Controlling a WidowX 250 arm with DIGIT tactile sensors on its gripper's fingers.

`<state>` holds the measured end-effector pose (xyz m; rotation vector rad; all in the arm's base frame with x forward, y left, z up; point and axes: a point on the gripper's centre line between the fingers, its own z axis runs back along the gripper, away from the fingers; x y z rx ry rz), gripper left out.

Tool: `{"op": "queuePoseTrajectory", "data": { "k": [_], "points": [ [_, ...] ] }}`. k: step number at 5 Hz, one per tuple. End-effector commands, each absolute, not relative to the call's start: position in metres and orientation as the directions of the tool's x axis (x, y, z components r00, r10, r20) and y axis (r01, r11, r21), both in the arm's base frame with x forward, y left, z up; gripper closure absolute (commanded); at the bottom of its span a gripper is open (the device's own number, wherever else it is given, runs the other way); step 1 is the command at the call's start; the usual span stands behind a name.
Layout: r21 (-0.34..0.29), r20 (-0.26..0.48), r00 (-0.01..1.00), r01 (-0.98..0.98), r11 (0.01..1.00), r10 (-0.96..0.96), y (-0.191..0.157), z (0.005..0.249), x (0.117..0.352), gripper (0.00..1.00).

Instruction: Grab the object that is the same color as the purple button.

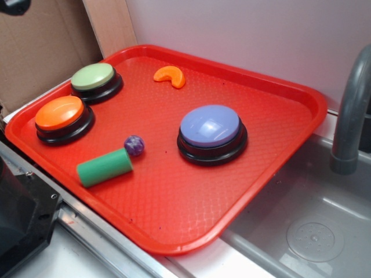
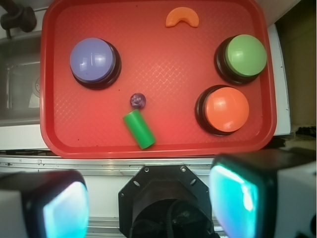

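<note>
Red plastic makes up the big tray (image 2: 54, 134), and its raised rim runs all the way round. We look down on it from the wrist view, with our gripper (image 2: 148, 208) held high and back from the tray's near edge. Our two fingers (image 2: 233, 198) stand wide apart at the bottom of that view, with nothing between them, so the gripper is open. It hangs over a grey metal strip (image 2: 148, 163) just outside the rim.

Straight ahead of the gripper lies the little purple ball (image 2: 137, 100), dark with pale specks. A green roll (image 2: 138, 129) lies on its side between us and the ball, with its far end almost touching the ball. We cannot tell if they really touch.

Ahead and to the left sits the big purple button (image 2: 93, 60) on a black base, apart from the ball with bare tray between. Ahead and to the right sit the orange button (image 2: 226, 109) and, farther off, the green button (image 2: 245, 54), close to the right rim. An orange wedge (image 2: 182, 17) lies by the far rim.

Most open room is in the middle of the tray, beyond the ball, and along the near rim to the left of the green roll. A grey sink (image 1: 313, 231) and tap (image 1: 351, 110) lie past the left rim.
</note>
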<state>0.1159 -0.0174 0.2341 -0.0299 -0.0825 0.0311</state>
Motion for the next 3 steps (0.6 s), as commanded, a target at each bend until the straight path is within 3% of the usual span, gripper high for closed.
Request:
{"op": "queuePoseTrajectory", "data": {
  "k": [1,2,3],
  "points": [
    [-0.031,0.082,0.996,-0.03,0.999,0.032,-0.017,0.234,0.116,0.0],
    [-0.028,0.086,0.987,-0.135,0.991,0.137,-0.018,0.208,0.133,0.0],
    [0.018,0.114,0.966,-0.236,0.972,0.232,-0.021,0.176,0.149,0.0]
  ]
}}
